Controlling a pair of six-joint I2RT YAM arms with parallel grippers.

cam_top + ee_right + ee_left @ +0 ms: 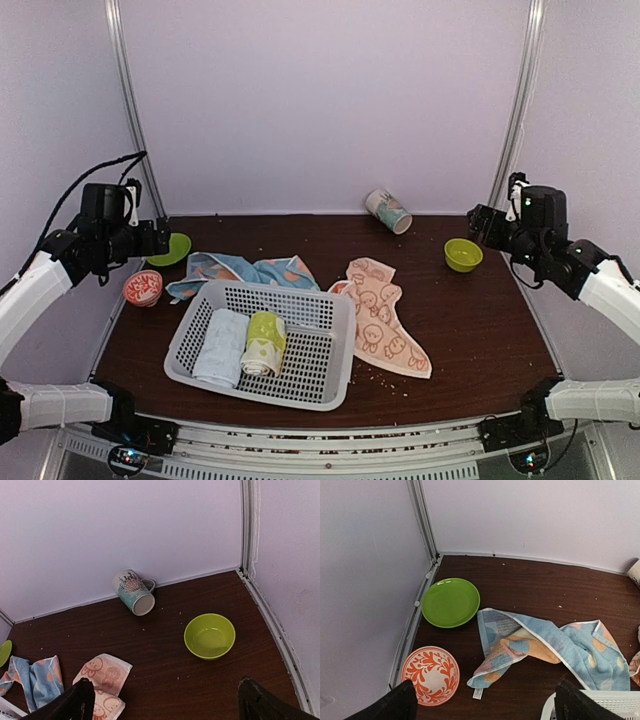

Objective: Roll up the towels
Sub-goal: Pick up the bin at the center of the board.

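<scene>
From above, the left gripper (158,238) hangs over the table's (480,330) far left corner and the right gripper (480,224) over its far right; neither holds anything. The blue towel (240,271) lies crumpled just behind the basket (341,340). The peach towel (384,322) lies unrolled just right of it. A pale roll (222,348) and a yellow-green roll (265,343) sit inside the basket.

In the left wrist view, the fingers (400,704) stand wide apart above the blue towel, with a plate (451,602) and an orange bowl (430,674) nearby.

In the right wrist view, the fingers (75,702) are also wide apart. A mug (134,592) lies on its side by the back wall, near a green bowl (210,635).
</scene>
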